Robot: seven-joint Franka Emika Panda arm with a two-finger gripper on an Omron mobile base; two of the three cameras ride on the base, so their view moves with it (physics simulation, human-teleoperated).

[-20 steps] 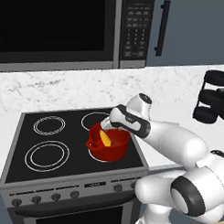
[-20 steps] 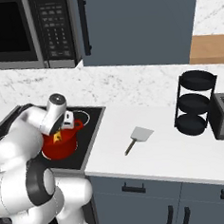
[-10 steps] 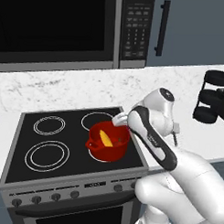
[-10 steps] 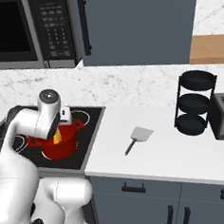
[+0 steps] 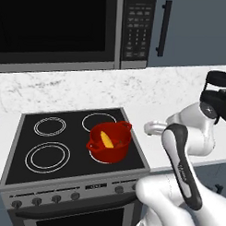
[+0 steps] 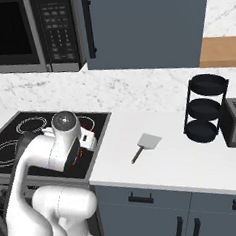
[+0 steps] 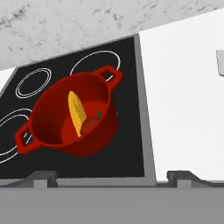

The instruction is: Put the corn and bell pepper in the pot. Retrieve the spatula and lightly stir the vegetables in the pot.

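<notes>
veg done: corn (image 7: 76,111), pepper in pot (image 7: 72,114) ahead-left of pincer (image 7: 111,175) | pincer wide open, empty | next we fetch spatula (image 6: 144,145), table, off right

The pot (image 7: 57,131) is bright red, the corn (image 7: 76,111) yellow, the stove (image 5: 21,155) black, the spatula (image 6: 145,145) grey.

Glossy white rounded arm (image 5: 182,159) with dark joints.
</notes>
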